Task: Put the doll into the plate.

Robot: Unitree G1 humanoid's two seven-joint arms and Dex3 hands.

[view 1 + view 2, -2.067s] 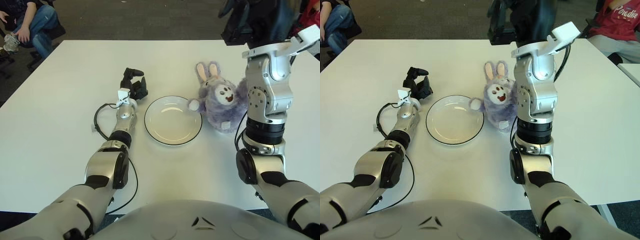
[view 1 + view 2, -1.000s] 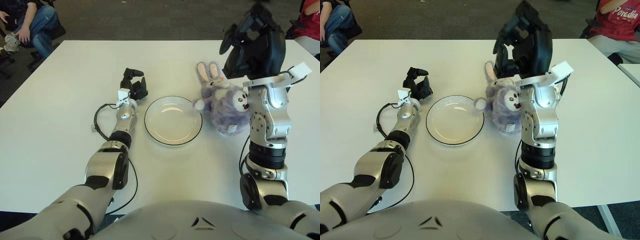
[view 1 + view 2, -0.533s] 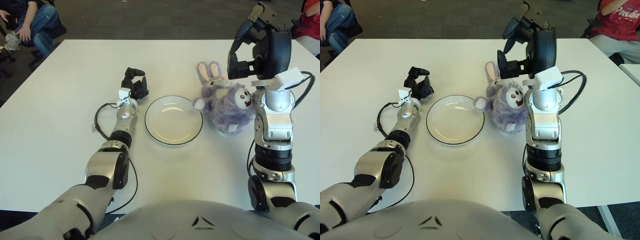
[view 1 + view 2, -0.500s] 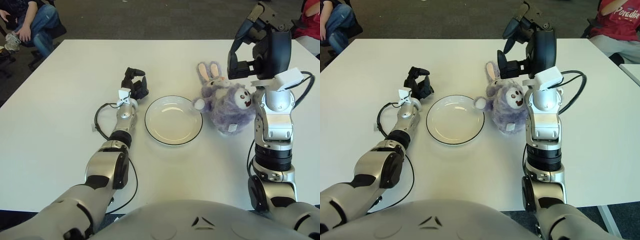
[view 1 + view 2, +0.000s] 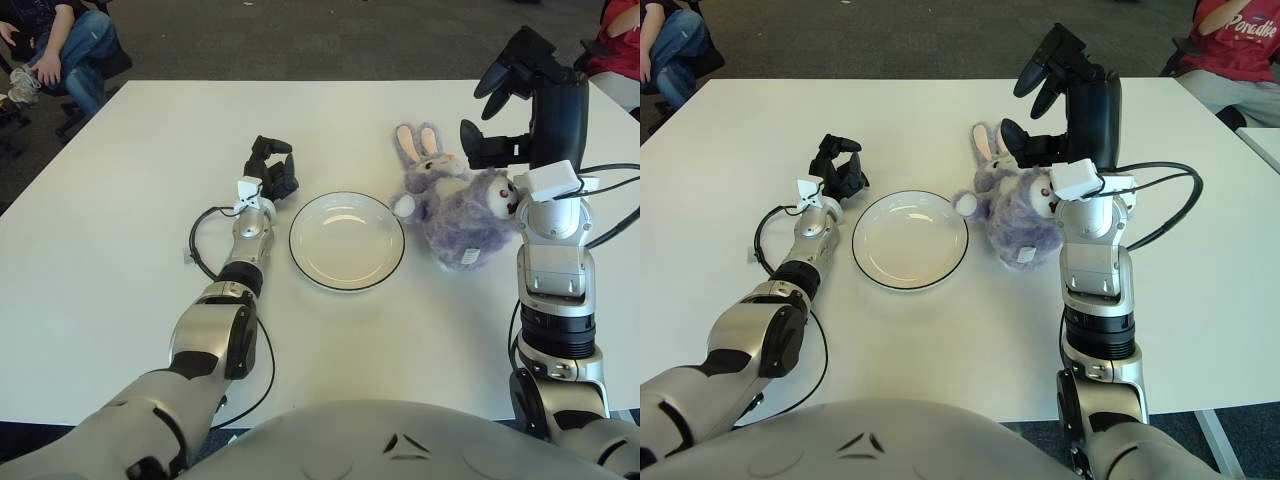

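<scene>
- Left eye view: the doll (image 5: 458,212), a purple plush rabbit, lies on the white tabletop (image 5: 120,200) just right of the plate (image 5: 347,240), one small white paw next to the plate's right rim; whether paw and rim touch is hard to tell.
- Its face shows just below the ears, and the white sole of one foot is partly hidden behind the wrist of the right hand (image 5: 530,95).
- The right hand is raised to the right of the plate, over the doll's far right side, its dark fingers (image 5: 500,72) spread apart and closed on nothing.
- The left hand (image 5: 270,170) shows just left of the plate's upper rim, fingers curled inward and holding nothing; whether it touches the tabletop is not clear.
- A black cable (image 5: 205,245) loops beside the left forearm, left of the plate.
- A seated person (image 5: 60,45) is cut off at the top left corner, far from the plate.
- Right eye view: here the doll's face (image 5: 1045,190) is partly covered by the right hand's thumb, while its ears (image 5: 985,140) show clear, pointing away from the plate.
- Another person in a red shirt (image 5: 1240,40), cut off at the top right, shows far more fully here.
</scene>
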